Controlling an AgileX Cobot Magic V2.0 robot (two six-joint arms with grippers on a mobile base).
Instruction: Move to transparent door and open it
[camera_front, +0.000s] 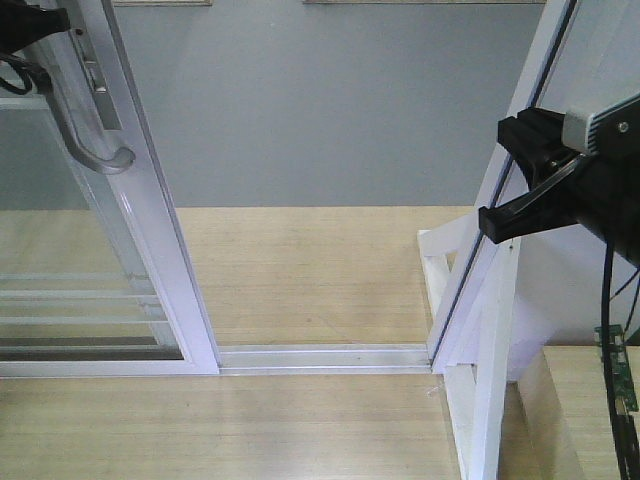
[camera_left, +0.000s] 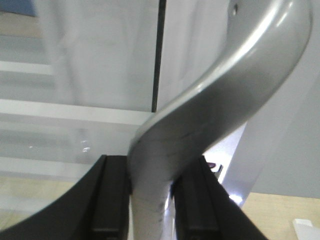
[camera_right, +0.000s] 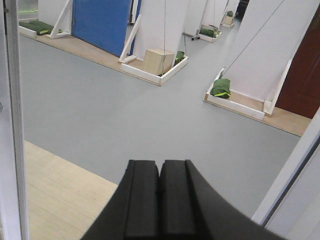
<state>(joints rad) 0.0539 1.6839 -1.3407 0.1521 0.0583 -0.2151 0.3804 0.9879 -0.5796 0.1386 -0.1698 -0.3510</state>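
The transparent door, clear glass with thin white bars in a white frame, stands at the left of the front view, slid aside from an open gap. Its curved grey pull handle hangs near the top left. My left gripper is shut on that handle. In the left wrist view the handle runs down between the two black fingers, gripper. My right gripper hangs in the air at the right, apart from the door. Its jaws are pressed together with nothing between them.
A white floor track crosses the opening to the slanted right frame post and its white wooden brace. Grey floor lies beyond. Farther off are a cardboard box, green bags and a blue panel.
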